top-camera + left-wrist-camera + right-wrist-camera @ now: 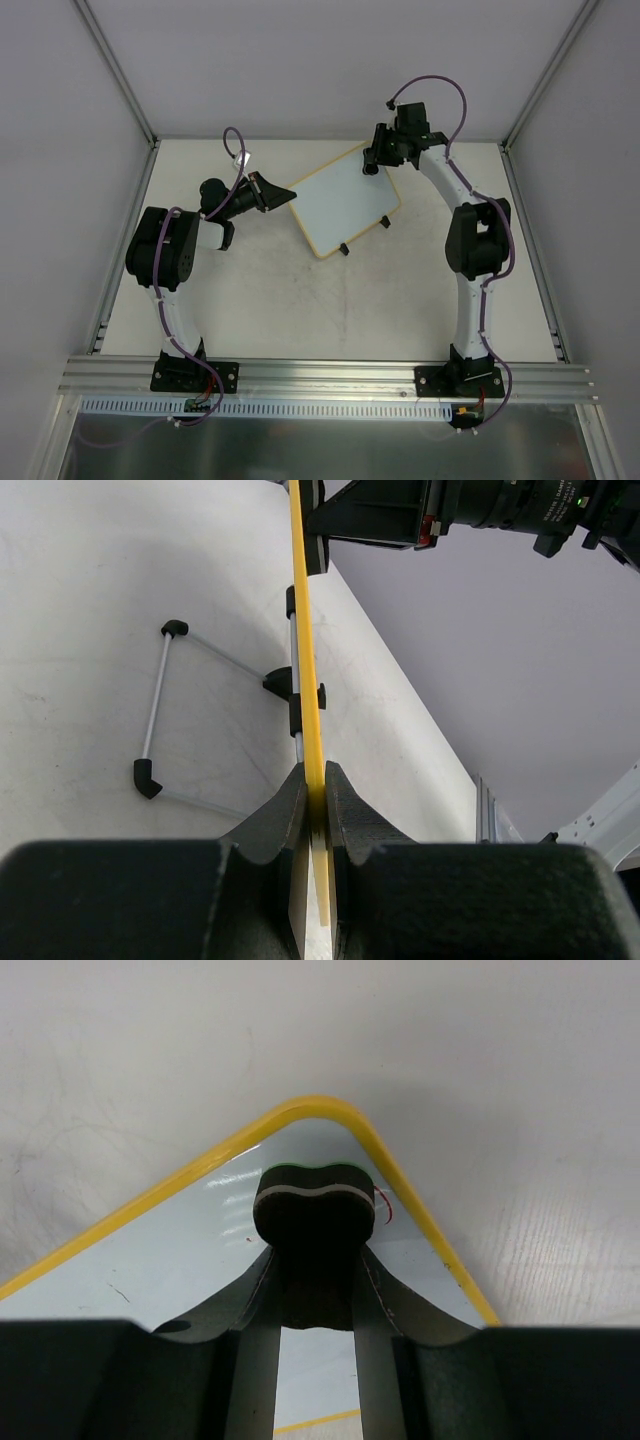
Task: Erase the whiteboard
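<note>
Right wrist view: the right pincer [315,1258] is closed tight on a small black eraser block with a pale stripe [315,1208]. The block sits on the rounded corner of the small white whiteboard with a yellow frame [170,1255]. Just right of the pincer's tip lies a short red pen stroke [386,1206], too small to read. Past the tip the frame curves, and beyond it spreads the pale scuffed worktop [520,1080]. The left pincer [315,792] is clamped on the board's opposite edge, seen edge-on. To that pincer's left, a thin wire stand with black ends [155,710] juts from the board.
</note>
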You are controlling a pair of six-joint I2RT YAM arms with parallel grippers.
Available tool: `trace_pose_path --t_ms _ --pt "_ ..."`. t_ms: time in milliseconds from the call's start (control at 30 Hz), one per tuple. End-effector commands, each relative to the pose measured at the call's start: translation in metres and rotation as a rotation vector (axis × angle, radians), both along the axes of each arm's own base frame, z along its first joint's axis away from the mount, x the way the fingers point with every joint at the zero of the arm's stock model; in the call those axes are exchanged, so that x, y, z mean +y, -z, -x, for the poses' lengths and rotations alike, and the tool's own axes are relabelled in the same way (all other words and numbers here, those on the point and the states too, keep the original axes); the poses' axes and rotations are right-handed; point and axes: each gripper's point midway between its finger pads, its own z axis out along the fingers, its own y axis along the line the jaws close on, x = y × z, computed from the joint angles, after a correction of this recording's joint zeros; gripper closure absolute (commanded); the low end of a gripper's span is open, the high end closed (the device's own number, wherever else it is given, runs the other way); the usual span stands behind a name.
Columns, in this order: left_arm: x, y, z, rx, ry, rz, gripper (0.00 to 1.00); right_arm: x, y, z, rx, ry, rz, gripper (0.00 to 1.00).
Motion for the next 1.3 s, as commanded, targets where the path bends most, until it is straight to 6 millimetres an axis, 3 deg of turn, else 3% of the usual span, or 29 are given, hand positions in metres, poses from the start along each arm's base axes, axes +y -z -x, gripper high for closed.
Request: trace_pose_path --t_ms 0,367,733,833,967,1100,1267 --pt "-0.016 -0.025 0.024 -0.196 0.141 -0.014 1.0 -0.02 0.009 -0.012 0.007 0.052 0.041 1.0" --pt "-0.016 -0.026 0.024 -0.197 0.139 -0.016 1.0 -0.028 0.032 0.005 0.113 0.009 -0.029 1.0" --pt "-0.016 -0.025 0.023 -0.196 0.136 -0.015 1.0 -0.025 0.059 0.052 0.239 -0.027 -0.103 1.0" --pt "-0.016 -0.024 0.023 -0.196 0.138 -0.014 1.0 -0.021 0.056 0.056 0.23 -0.035 -0.125 1.0" --pt "-0.016 -0.025 0.023 -0.195 0.138 -0.011 1.0 -0.023 0.052 0.052 0.213 -0.02 -0.111 1.0" --pt "-0.016 -0.027 0.025 -0.199 0.141 -0.013 1.0 -0.028 0.034 0.032 0.139 0.018 -0.068 1.0" --pt "-0.016 -0.027 0.025 -0.201 0.142 -0.02 1.0 -0.036 0.026 0.017 0.058 0.026 0.038 1.0"
